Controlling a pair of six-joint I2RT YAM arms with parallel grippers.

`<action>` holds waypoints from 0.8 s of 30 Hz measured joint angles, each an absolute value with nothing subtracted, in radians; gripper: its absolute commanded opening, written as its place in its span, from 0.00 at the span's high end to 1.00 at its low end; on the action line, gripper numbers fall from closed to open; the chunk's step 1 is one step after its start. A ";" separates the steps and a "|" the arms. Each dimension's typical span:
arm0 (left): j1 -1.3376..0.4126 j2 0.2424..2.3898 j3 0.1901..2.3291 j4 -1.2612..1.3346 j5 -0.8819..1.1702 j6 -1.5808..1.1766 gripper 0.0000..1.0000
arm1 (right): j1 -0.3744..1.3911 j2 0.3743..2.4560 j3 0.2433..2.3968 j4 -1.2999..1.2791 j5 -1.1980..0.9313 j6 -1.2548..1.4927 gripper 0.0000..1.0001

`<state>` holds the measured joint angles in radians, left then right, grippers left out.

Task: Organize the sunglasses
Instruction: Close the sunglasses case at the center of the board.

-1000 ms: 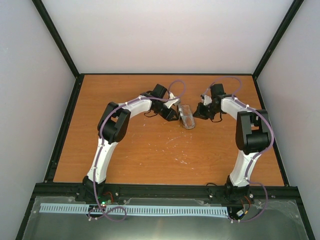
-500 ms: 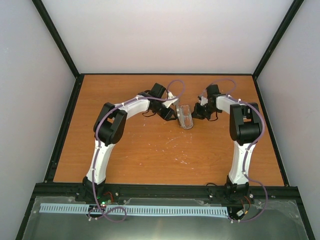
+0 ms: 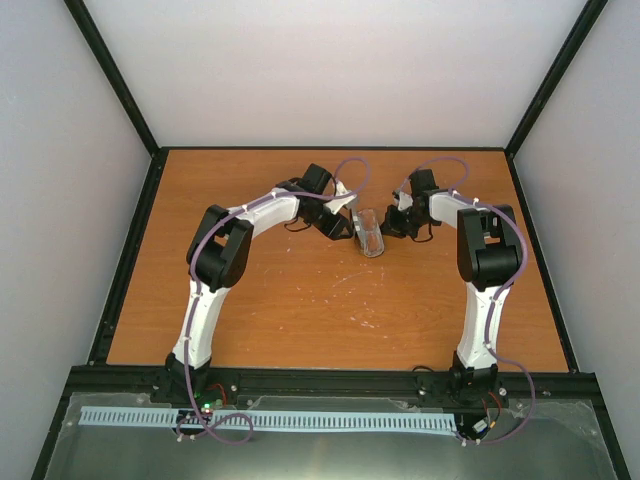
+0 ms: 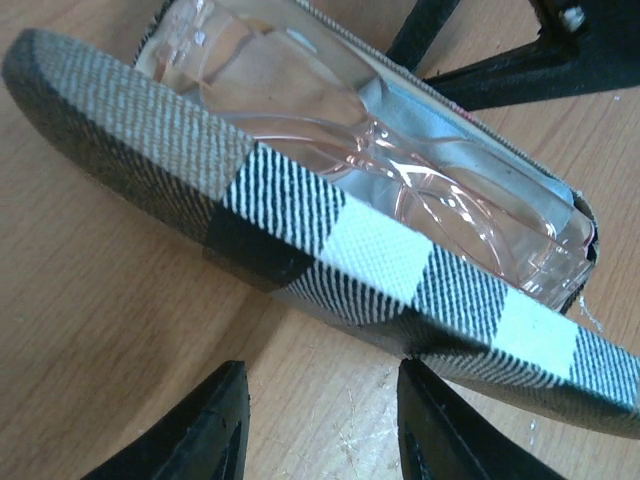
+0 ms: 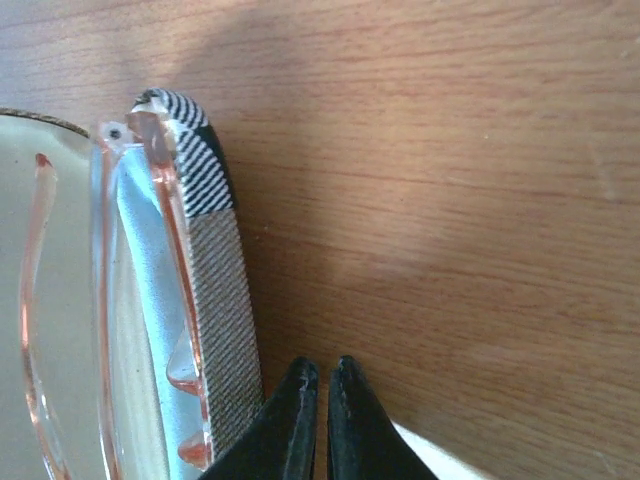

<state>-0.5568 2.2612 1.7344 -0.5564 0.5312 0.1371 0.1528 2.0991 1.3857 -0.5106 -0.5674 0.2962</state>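
The sunglasses (image 4: 400, 170), clear with a pink tint, lie folded inside the open striped case (image 4: 300, 215) on a pale blue cloth lining (image 4: 440, 120). In the top view the case (image 3: 371, 232) sits at the table's far middle, between both grippers. My left gripper (image 4: 320, 425) is open and empty, its fingertips just short of the case's near wall; it is also in the top view (image 3: 348, 228). My right gripper (image 5: 321, 378) is shut and empty, its tips beside the case's outer wall (image 5: 222, 300); it is also in the top view (image 3: 391, 227). The sunglasses' frame (image 5: 170, 250) shows above that wall.
The orange wooden table (image 3: 300, 300) is bounded by a black frame (image 3: 330, 380) and white walls. The right gripper's black fingers (image 4: 500, 65) show beyond the case in the left wrist view. Scratch marks (image 3: 365, 320) mark the table's near middle.
My right arm has swung in to the left, bringing its gripper closer to the case. The case has shifted slightly left. The left gripper has barely moved.
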 measured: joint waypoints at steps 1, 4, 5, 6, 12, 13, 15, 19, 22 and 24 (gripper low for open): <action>-0.556 2.261 1.742 -0.563 0.530 0.137 0.58 | 0.155 2.099 1.386 -0.508 -0.567 0.297 0.95; -0.556 2.261 1.762 -0.577 0.526 0.137 0.57 | 0.159 2.099 1.385 -0.503 -0.564 0.297 0.95; -0.556 2.261 1.766 -0.579 0.525 0.137 0.58 | 0.160 2.099 1.385 -0.501 -0.562 0.298 0.95; -0.556 2.262 1.773 -0.582 0.525 0.137 0.58 | 0.161 2.099 1.385 -0.501 -0.561 0.298 0.95; -0.554 2.265 1.805 -0.588 0.526 0.137 0.60 | 0.169 2.099 1.384 -0.492 -0.558 0.302 0.96; -0.554 2.267 1.810 -0.587 0.527 0.137 0.60 | 0.170 2.099 1.384 -0.491 -0.557 0.302 0.96; -0.554 2.269 1.813 -0.587 0.528 0.137 0.60 | 0.173 2.099 1.384 -0.488 -0.555 0.303 0.96; -0.555 2.280 1.818 -0.591 0.532 0.137 0.60 | 0.175 2.099 1.384 -0.485 -0.554 0.303 0.96; -0.559 2.298 1.822 -0.593 0.535 0.136 0.60 | 0.179 2.099 1.383 -0.481 -0.553 0.303 0.96; -0.566 2.311 1.824 -0.581 0.548 0.133 0.60 | 0.194 2.099 1.382 -0.474 -0.577 0.305 0.96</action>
